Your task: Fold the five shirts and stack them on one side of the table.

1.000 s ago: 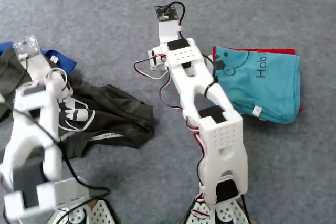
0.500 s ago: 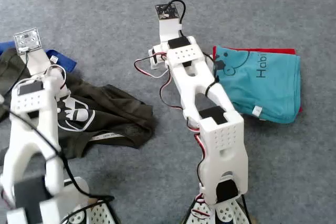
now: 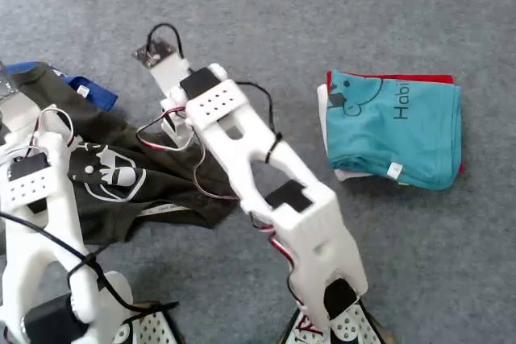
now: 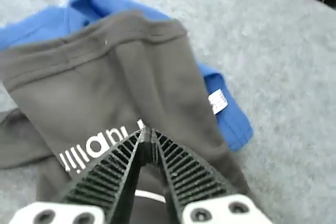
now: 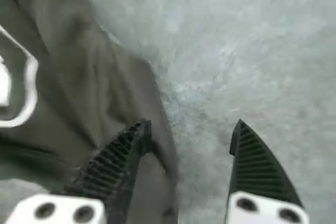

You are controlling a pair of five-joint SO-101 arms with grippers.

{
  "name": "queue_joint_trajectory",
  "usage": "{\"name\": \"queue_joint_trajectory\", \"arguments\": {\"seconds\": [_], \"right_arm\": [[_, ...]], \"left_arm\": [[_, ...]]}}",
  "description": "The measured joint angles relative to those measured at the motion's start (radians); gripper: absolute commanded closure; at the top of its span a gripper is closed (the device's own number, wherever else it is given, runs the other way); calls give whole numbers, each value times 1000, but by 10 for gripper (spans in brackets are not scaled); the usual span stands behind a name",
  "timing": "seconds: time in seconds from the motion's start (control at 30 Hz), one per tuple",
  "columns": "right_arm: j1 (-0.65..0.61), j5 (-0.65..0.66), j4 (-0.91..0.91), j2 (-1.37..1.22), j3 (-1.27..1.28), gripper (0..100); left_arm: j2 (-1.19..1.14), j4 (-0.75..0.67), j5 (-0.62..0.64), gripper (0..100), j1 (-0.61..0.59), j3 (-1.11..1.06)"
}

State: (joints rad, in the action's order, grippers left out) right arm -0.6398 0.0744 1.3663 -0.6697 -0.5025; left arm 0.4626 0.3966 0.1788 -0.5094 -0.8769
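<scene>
Two white arms stand over a grey table (image 3: pixel 419 263), and from where I stand the right arm (image 3: pixel 242 142) is the bigger sight, stretched on a slant from its base at the near edge toward the dark grey shirt (image 3: pixel 157 183). The left arm (image 3: pixel 40 199) rises at the table's left side, over the same shirt. That shirt lies rumpled and unfolded on the left half, its white print facing up. Well apart from it, on the right side, sits a folded stack: a teal shirt (image 3: pixel 403 138) on top, a red shirt (image 3: pixel 427 79) showing along the far edge, and a strip of white cloth (image 3: pixel 322 110) peeping out on the left (I cannot tell how many layers it makes). A blue shirt (image 3: pixel 89 90) pokes out from under the dark one at its far edge. The right gripper (image 5: pixel 191 125) is spread wide, one finger over the dark shirt's border, the other over bare table. The left gripper (image 4: pixel 148 135) has its fingers pressed together, tips over the dark shirt near its lettering.
</scene>
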Motion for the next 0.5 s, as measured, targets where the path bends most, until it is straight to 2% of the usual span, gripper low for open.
{"name": "queue_joint_trajectory", "arguments": {"seconds": [0.2, 0.37, 0.5], "right_arm": [[2, 0, 25, -216, -158, 760], [11, -40, 140, -345, -399, 972], [23, -57, 226, -443, -588, 959]], "left_arm": [[-121, 0, 2, 971, -8, 38], [-230, 0, 3, 971, -8, 97], [-267, 0, 3, 971, -18, 121]]}}
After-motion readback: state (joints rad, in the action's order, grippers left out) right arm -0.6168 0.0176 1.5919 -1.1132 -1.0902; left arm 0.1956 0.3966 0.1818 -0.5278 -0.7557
